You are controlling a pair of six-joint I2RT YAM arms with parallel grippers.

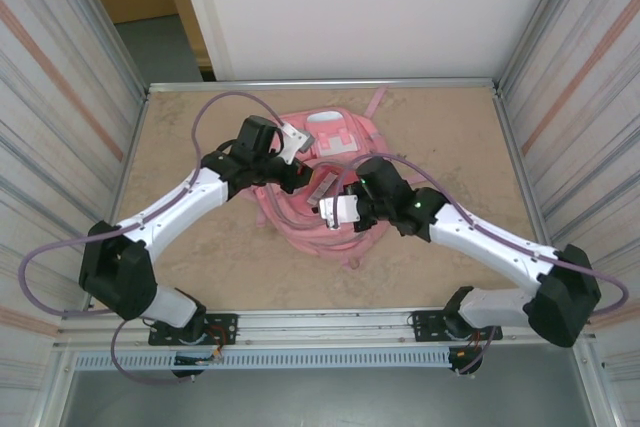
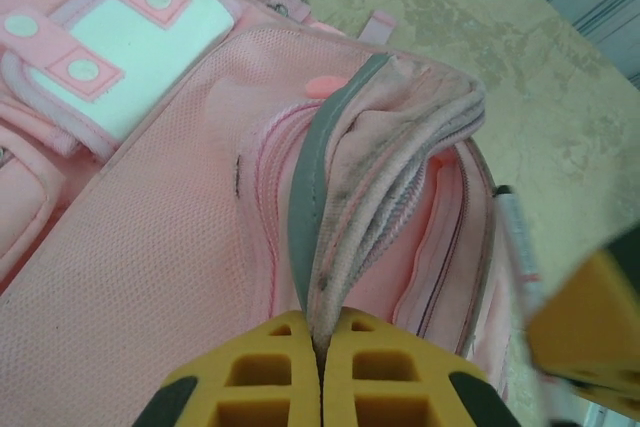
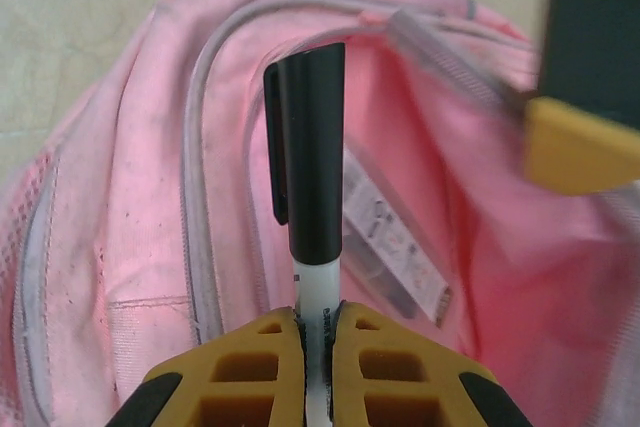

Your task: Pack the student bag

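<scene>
The student bag (image 1: 345, 142), pink with a white patch (image 2: 140, 42), lies mid-table with its main compartment open. My left gripper (image 2: 320, 335) is shut on the grey-trimmed rim (image 2: 310, 197) of the opening and holds that edge lifted. My right gripper (image 3: 320, 325) is shut on a marker (image 3: 310, 177) with a white barrel and a black cap. The cap points into the bag's pink inside, just above a packaged item (image 3: 392, 239). In the left wrist view the marker (image 2: 517, 237) shows beside the zip at the right. Over the bag the two grippers stand close together.
Bare sandy tabletop (image 1: 200, 257) surrounds the bag. Pink straps (image 1: 320, 237) trail toward the near edge. Metal rails (image 1: 320, 84) and corrugated side walls (image 1: 60, 97) bound the table. Each arm's purple cable (image 1: 215, 107) loops above it.
</scene>
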